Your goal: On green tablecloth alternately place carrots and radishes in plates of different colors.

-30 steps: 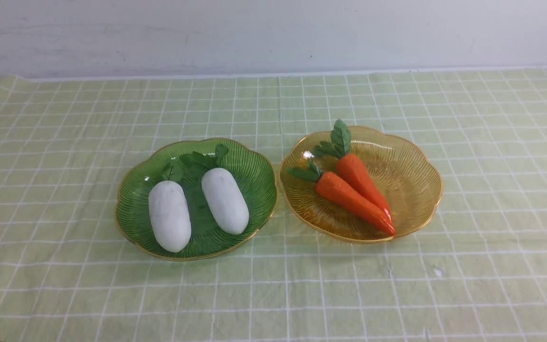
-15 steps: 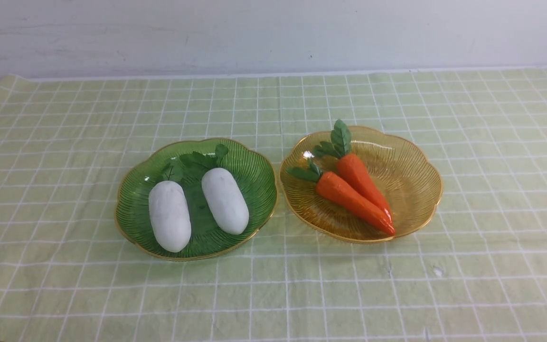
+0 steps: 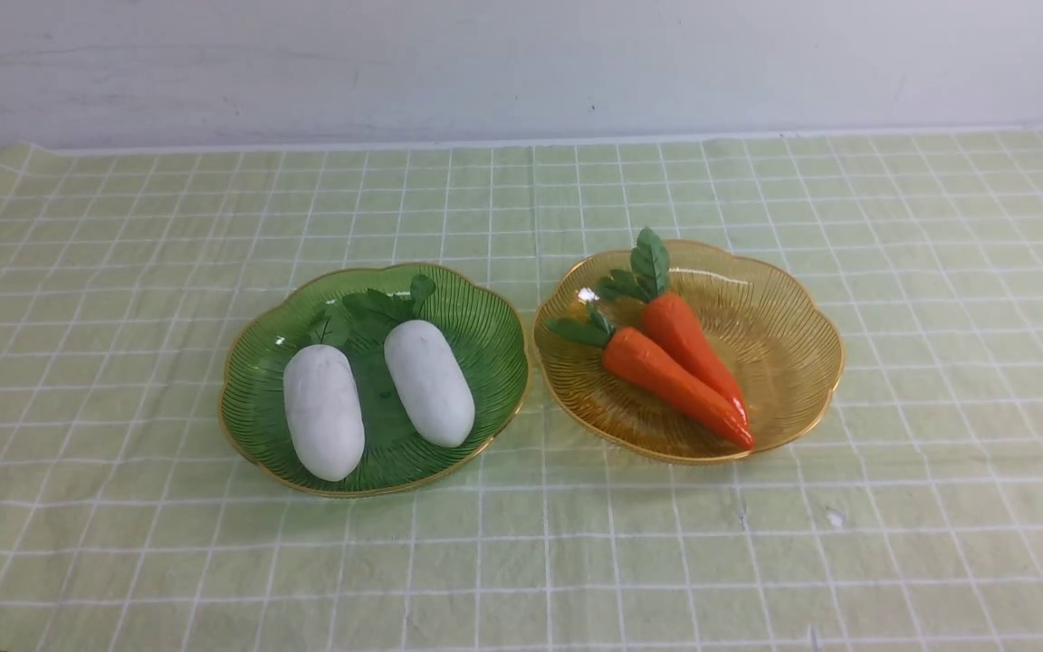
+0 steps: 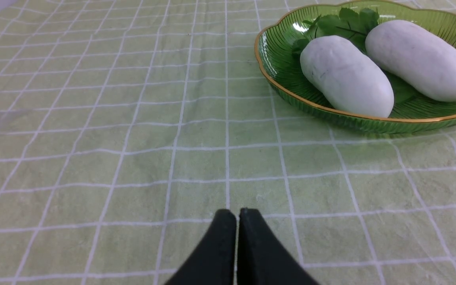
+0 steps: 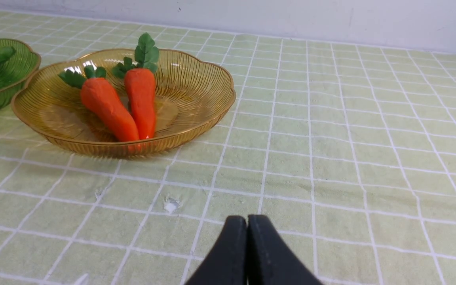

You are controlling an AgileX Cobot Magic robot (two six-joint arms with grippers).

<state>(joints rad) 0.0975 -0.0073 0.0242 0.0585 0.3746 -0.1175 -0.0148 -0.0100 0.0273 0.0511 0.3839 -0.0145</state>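
I count 2 plates on the 1 green tablecloth [image 3: 105, 362]: 1 green plate [image 3: 254, 398] and 1 amber plate [image 3: 793, 353]. There are 2 white radishes, the left radish [image 3: 323, 424] and the right radish [image 3: 429, 382]. There are 2 orange carrots, the near carrot [image 3: 666, 382] and the far carrot [image 3: 689, 346].

- A green cloth [image 3: 123, 561] with a white grid covers the table up to a pale wall [image 3: 521, 63].
- The green plate [image 3: 254, 398] holds two white radishes [image 3: 323, 423] [image 3: 429, 382] side by side, leaves away from me.
- Just beside it on the right, the amber plate [image 3: 784, 335] holds two carrots [image 3: 674, 386] [image 3: 690, 342], touching near their tips.
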